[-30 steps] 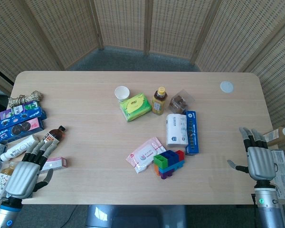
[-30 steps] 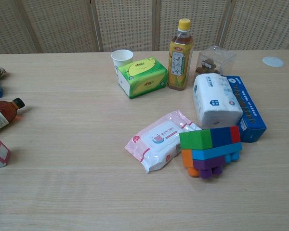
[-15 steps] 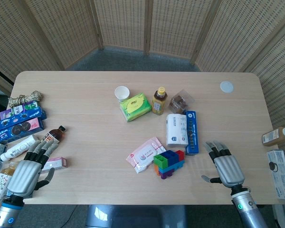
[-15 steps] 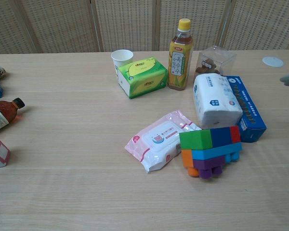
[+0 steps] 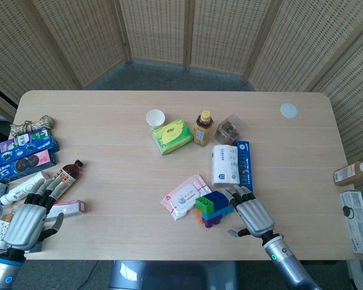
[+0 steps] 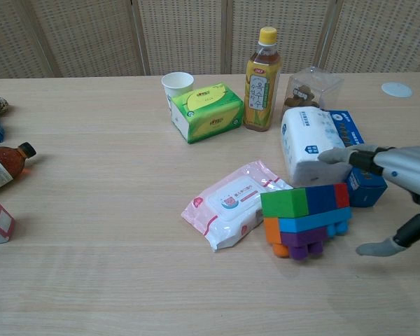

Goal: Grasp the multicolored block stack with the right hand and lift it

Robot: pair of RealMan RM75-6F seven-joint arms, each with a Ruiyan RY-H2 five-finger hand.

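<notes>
Head view: pale wooden table point(image 5: 109, 163) before woven folding screens point(image 5: 187, 33).
Right hand point(image 5: 252, 215), fingers spread, holds nothing beside the multicolored block stack point(image 5: 213, 207); left hand point(image 5: 28, 220) likewise spread.

Lab-like test setup: wicker screens point(image 5: 187, 30) enclosing cluttered table point(image 5: 109, 163)

Block stack point(image 6: 306, 220): green, blue, red, orange, purple; hand point(image 5: 253, 217) grey.
</notes>
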